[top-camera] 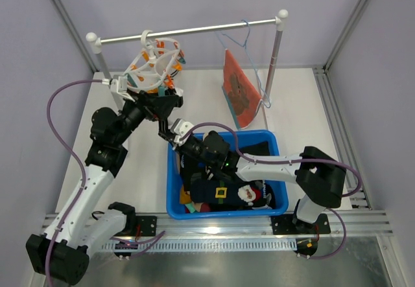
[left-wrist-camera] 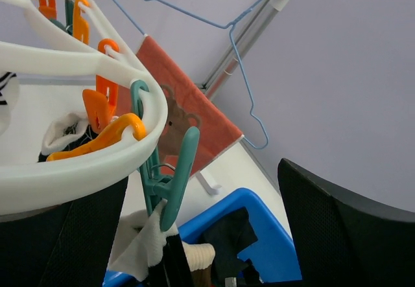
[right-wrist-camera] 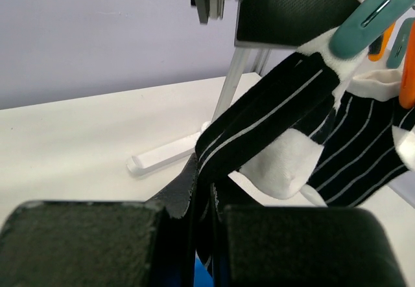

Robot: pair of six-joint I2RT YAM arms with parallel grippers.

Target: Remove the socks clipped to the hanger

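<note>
The white oval hanger hangs by its hook from the rail; its ring carries orange and teal pegs. A teal peg clips the white cuff of a black sock with thin white stripes and a white heel. My right gripper is shut on the lower part of this sock, below the hanger. My left gripper is open, its pads either side of the teal peg, just under the ring. A second striped sock hangs behind.
A blue bin holding dark clothes stands directly under my right arm. A pale-blue wire hanger and an orange bear-print cloth hang at the right end of the rail. The rack's right post stands by them.
</note>
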